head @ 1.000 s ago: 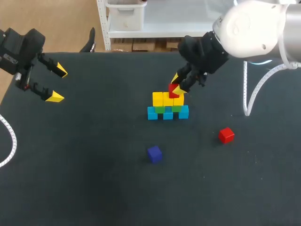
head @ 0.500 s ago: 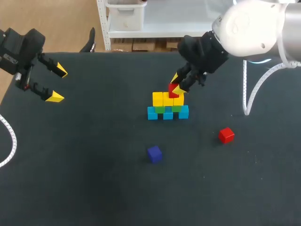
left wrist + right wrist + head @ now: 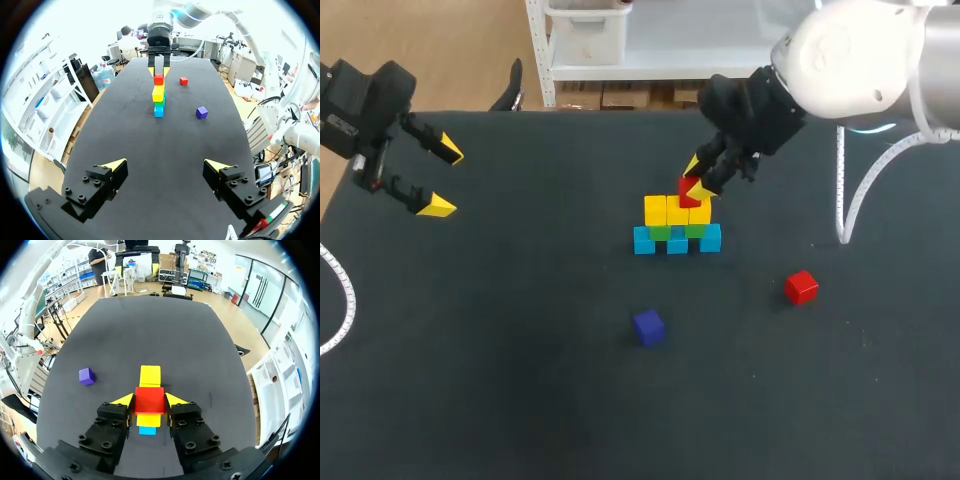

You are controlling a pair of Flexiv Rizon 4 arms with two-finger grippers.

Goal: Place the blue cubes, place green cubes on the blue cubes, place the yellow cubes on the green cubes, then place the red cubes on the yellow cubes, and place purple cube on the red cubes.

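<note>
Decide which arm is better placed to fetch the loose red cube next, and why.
Probably right: the loose red cube lies on its side, near the stack; the left arm sits far off.

table (image 3: 520, 400): matt black top, faintly grainy, dull.
red cube (image 3: 149, 396) between right gripper (image 3: 149, 401) fingers: smooth flat faces, even colour, slight sheen; plastic or painted wood, hard to tell from here.
yellow cubes (image 3: 667, 211), green cubes (image 3: 661, 233), blue cubes (image 3: 677, 244), purple cube (image 3: 648, 327), loose red cube (image 3: 801, 287): same smooth finish.
right gripper and left gripper (image 3: 165, 169) bodies: matt black, hard, dark screw heads; tips smooth bright yellow, plastic look.
right arm (image 3: 850, 55) shell: glossy white, highlight on curve.
cable (image 3: 843, 190) beside it: white, ribbed.
</note>
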